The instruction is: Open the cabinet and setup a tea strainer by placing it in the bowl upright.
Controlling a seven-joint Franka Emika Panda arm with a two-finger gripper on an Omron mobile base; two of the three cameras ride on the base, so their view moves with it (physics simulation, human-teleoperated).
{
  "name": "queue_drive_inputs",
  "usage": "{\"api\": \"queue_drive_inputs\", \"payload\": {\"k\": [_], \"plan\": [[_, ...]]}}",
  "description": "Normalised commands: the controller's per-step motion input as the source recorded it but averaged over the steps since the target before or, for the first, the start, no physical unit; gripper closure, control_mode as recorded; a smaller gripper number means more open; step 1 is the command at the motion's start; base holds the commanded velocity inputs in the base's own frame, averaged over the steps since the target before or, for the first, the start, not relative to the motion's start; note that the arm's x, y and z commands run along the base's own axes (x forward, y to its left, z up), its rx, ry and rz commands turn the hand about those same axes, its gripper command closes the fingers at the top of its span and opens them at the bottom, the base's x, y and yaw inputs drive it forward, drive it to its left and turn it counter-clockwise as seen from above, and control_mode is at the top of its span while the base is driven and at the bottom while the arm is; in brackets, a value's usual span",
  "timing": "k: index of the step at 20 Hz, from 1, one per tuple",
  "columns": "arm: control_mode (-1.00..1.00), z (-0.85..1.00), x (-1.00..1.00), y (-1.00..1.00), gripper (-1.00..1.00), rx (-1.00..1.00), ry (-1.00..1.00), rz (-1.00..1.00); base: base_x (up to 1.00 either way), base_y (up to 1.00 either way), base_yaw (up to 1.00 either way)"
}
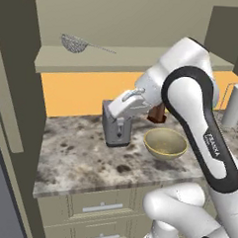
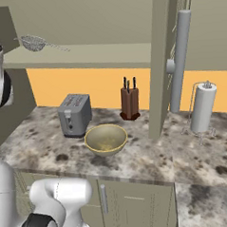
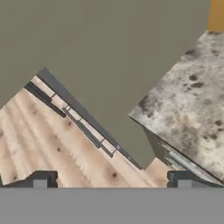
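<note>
The cabinet (image 1: 131,22) stands open, both doors swung out. On its shelf lies the tea strainer (image 1: 74,43) (image 2: 34,42), mesh basket to the left and thin handle pointing right. Below it on the counter the tan bowl (image 1: 165,143) (image 2: 106,138) sits upright, with nothing in it. My gripper (image 3: 112,181) is open, its fingertips (image 3: 41,180) far apart and nothing between them. It looks down past the olive left door (image 3: 109,57) at the wood floor. In the left base view my hand hangs in front of the toaster, well below the strainer's shelf.
A grey toaster (image 1: 115,128) (image 2: 75,115) stands left of the bowl, with a knife block (image 2: 130,103) behind. A paper towel roll (image 2: 203,107) stands at the right. The open right door (image 2: 159,60) with its bar handle (image 2: 180,59) juts over the counter. Drawers (image 1: 101,207) lie below.
</note>
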Motion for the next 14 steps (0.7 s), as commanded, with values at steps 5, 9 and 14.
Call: {"api": "queue_drive_inputs", "payload": {"k": [5, 9, 14], "plan": [[-1.0, -0.05, 0.35, -0.79, -1.0, -0.31, -0.69, -0.02, 0.0, 0.0, 0.0], [-1.0, 0.15, 0.51, -0.66, -1.0, -0.25, -0.43, -0.16, 0.0, 0.0, 0.0], [-1.0, 0.48, 0.61, -0.17, -1.0, 0.01, -0.41, -0.4, 0.0, 0.0, 0.0]]}}
